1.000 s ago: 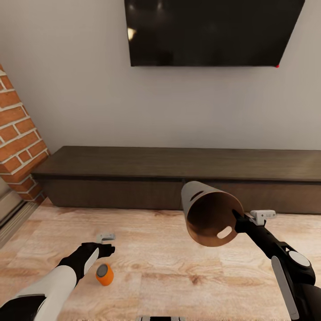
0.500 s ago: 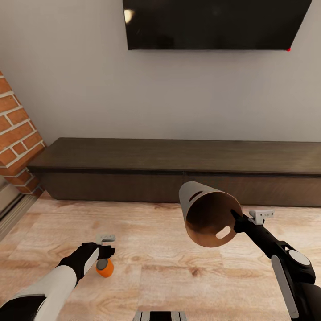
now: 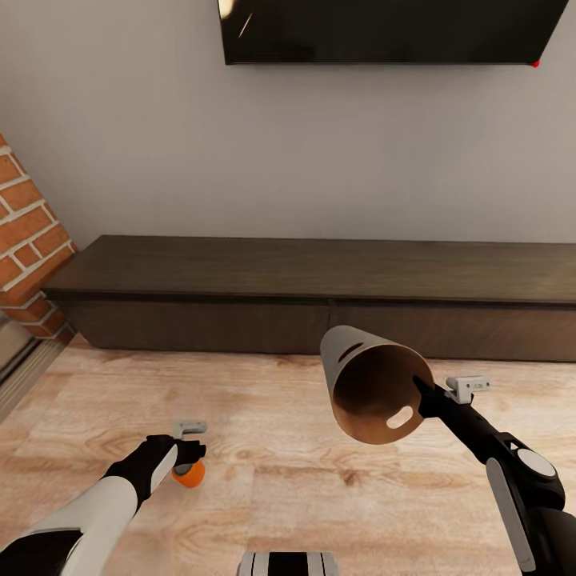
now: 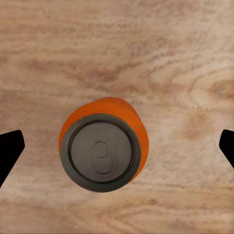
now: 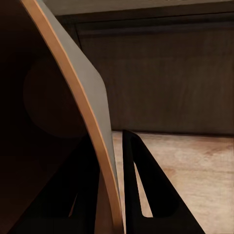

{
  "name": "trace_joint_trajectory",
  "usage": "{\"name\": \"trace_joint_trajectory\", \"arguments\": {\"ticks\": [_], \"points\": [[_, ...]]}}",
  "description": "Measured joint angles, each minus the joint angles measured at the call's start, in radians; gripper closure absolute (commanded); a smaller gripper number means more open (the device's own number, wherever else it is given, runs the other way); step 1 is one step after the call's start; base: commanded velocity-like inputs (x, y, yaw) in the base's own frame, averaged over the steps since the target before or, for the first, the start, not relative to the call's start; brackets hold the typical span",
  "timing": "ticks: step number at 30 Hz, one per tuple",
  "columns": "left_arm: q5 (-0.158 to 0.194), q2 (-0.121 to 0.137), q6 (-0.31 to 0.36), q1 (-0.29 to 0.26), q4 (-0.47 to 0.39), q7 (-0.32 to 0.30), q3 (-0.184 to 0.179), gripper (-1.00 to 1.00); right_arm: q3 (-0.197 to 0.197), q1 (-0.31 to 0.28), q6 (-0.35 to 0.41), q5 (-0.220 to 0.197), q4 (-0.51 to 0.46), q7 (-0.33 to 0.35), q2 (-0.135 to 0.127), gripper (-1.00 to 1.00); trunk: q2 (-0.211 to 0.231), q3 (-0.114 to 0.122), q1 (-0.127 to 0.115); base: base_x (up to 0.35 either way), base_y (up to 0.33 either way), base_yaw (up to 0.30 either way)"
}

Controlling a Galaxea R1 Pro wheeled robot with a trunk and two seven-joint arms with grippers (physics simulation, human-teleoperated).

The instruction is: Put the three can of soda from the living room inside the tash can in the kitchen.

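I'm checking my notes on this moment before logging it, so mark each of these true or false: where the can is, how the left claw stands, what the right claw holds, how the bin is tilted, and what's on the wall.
1. The orange can stands upright on the wood floor. True.
2. The left claw is shut on the can. False: the left wrist view shows its fingers spread wide, apart from the can on both sides.
3. The right claw grips the bin by its rim. True.
4. The bin stands upright on the floor. False: it is held in the air, tipped on its side with its mouth toward the camera.
5. A black TV hangs above the dark low cabinet. True.
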Motion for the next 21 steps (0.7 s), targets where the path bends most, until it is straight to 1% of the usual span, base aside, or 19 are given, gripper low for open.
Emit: {"name": "trace_joint_trajectory", "arguments": {"ticks": [8,15,21], "points": [[0.001,0.000,0.000,0.000,0.000,-0.001,0.000,-1.00,0.002,0.001,-0.001,0.000,0.000,0.000,0.000,1.00,0.000,0.000,0.000,0.000,0.000,0.000],[0.000,0.000,0.000,0.000,0.000,-0.002,0.000,-1.00,0.005,0.002,-0.001,0.002,0.000,0.000,0.001,1.00,-0.002,-0.027,0.003,0.000,0.000,0.000],[0.003,0.001,-0.001,0.000,-0.002,-0.003,0.000,-1.00,0.006,0.002,-0.002,0.001,0.000,0.000,0.000,1.00,-0.002,-0.027,0.003,0.000,0.000,0.000]]}}
